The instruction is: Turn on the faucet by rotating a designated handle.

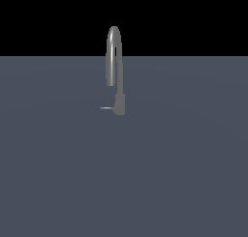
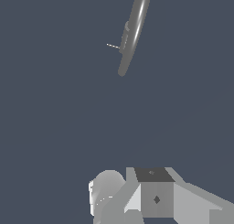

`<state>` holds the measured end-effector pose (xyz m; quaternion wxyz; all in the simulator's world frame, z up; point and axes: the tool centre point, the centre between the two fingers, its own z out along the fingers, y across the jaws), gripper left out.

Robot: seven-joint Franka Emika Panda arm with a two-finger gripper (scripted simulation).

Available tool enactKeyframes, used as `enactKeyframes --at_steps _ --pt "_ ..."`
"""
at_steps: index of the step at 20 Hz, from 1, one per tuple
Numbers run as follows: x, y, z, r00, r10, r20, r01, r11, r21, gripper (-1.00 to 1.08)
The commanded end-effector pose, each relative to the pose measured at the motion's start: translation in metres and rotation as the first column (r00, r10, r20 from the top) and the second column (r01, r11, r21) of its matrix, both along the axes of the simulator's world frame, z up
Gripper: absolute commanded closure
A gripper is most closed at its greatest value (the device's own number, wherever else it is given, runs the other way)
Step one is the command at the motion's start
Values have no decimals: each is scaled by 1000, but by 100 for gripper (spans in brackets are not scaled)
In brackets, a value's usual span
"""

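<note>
The faucet (image 1: 115,62) is a slim grey gooseneck standing on the flat grey-blue surface, its arched spout rising from a short thicker base (image 1: 119,104). The handle (image 1: 106,108) is a thin light lever pointing from the base toward the exterior view's left. Seen from above in the wrist view, the faucet (image 2: 135,26) is a slanted grey bar with the handle (image 2: 112,45) as a tiny spike on its side. Grey and white blocks of my gripper (image 2: 155,195) show at the wrist view's edge, well away from the faucet. Its fingers are not distinguishable. The arm does not appear in the exterior view.
A uniform grey-blue floor (image 1: 184,173) spreads around the faucet in the exterior view, under a black background. No other objects show.
</note>
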<state>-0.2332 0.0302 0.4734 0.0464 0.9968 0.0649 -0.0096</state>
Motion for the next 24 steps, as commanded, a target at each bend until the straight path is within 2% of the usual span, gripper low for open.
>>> enactKeyframes --at_steps 1,6,11,17,24 --pt "6 3 -5 999 37 -2 -37 999 -35 108" --pt "24 11 -21 990 143 -14 -144 980 -135 108" --pt "45 22 -42 960 276 -45 -278 925 -260 108" --pt "69 36 -71 899 426 -106 -430 810 -399 108" --pt "90 49 -103 813 552 -188 -560 648 -516 108"
